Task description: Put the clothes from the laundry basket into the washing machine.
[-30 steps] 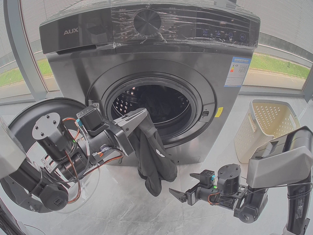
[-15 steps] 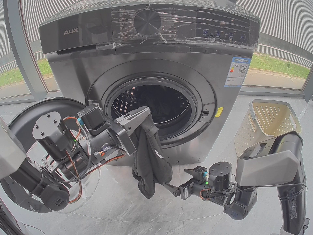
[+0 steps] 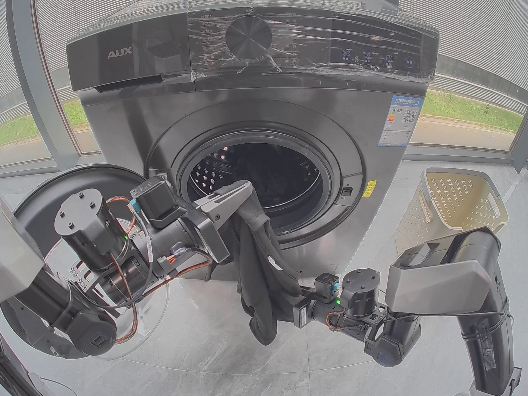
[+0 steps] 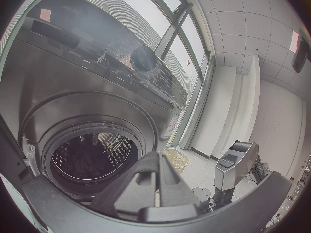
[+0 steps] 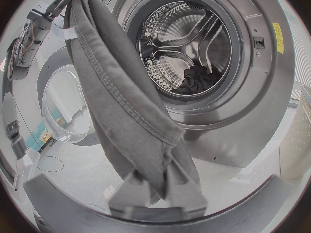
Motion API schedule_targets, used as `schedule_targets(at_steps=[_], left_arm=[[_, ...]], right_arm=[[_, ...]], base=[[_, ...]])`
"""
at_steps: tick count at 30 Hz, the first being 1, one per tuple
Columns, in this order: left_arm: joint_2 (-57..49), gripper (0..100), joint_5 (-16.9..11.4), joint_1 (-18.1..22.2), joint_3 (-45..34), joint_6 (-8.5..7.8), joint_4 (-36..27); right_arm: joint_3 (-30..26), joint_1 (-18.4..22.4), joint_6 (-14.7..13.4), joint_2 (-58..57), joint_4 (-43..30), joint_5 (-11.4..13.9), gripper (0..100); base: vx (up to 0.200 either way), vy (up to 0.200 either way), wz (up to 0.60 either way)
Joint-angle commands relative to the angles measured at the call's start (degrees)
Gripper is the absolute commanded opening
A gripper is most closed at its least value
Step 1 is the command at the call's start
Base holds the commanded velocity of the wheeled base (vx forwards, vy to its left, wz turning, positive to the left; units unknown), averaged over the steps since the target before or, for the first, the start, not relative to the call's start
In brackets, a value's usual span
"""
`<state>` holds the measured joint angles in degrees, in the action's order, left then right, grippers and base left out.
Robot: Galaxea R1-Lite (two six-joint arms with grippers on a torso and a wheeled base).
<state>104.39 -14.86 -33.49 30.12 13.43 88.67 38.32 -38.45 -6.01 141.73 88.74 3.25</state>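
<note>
1. Washing machine (image 3: pixel 247 111): front loader, directly beyond both grippers, port open. Its top shows just below the upper edge of the head view.
2. Door (image 3: pixel 71 193): swung fully open, on the outer side of the left gripper. The left arm covers most of it, and only the rim and part of the clear window show.
3. Laundry basket (image 3: pixel 462 204): pale, perforated, on the floor beyond and outward of the right gripper, well apart from it. The right arm hides its lower part, and its bottom cannot be made out.
4. Drum (image 5: pixel 184 46): beyond the left gripper and above the right gripper. The back is dark in the head view; the paddles show clearly in the right wrist view.
5. Dark garment (image 3: pixel 258 270): held outside the port and hanging below the left gripper. One seamed band runs taut down to the right gripper, and a loose end droops beneath it. No part of it is inside the drum.
6. Dark clothing (image 5: pixel 196 80): small heap low in the drum, beyond both grippers. Item count cannot be told.
7. Left gripper (image 3: pixel 245 189): level with the port's lower half, fingers (image 4: pixel 171 172) clamped together on the garment's top edge.
8. Right gripper (image 5: pixel 158 182): low, near the machine's base, closing around the bunched band. In the head view its tips are buried in cloth.
</note>
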Motion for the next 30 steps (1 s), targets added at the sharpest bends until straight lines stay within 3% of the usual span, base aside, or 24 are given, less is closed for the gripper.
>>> schedule_targets(at_steps=[1,7,13,16,19,22,30], left_arm=[[0.03,0,0.01,0.00,-0.33,0.01,0.01],[-0.24,0,0.09,0.97,-1.56,-0.07,0.10],[-3.14,0,0.53,6.68,-7.27,-0.78,0.01],[-4.81,0,-0.08,7.82,-9.20,-0.60,0.01],[-4.98,0,-0.08,7.82,-9.20,-0.51,0.01],[-6.83,0,-0.08,8.00,-10.70,-2.80,0.01],[-8.32,0,-1.93,8.61,-13.25,-3.59,0.01]], right_arm=[[0.71,-0.13,-0.14,-0.22,0.03,0.00,0],[-1.84,0.30,-0.32,-3.48,0.03,-0.53,0],[-15.02,1.71,0.38,-18.42,0.03,-0.79,0],[-17.66,1.54,0.21,-23.51,0.03,-1.06,0],[-18.36,1.54,0.38,-26.24,-0.05,-1.76,0],[-18.45,1.27,0.47,-31.51,-0.14,-2.90,0],[-16.87,1.97,0.03,-34.59,-0.05,-3.08,0]], base=[[0.000,0.000,0.00],[0.000,0.000,0.00],[0.000,0.000,0.00],[0.000,0.000,0.00],[0.000,0.000,0.00],[0.000,0.000,0.00],[0.000,0.000,0.00]])
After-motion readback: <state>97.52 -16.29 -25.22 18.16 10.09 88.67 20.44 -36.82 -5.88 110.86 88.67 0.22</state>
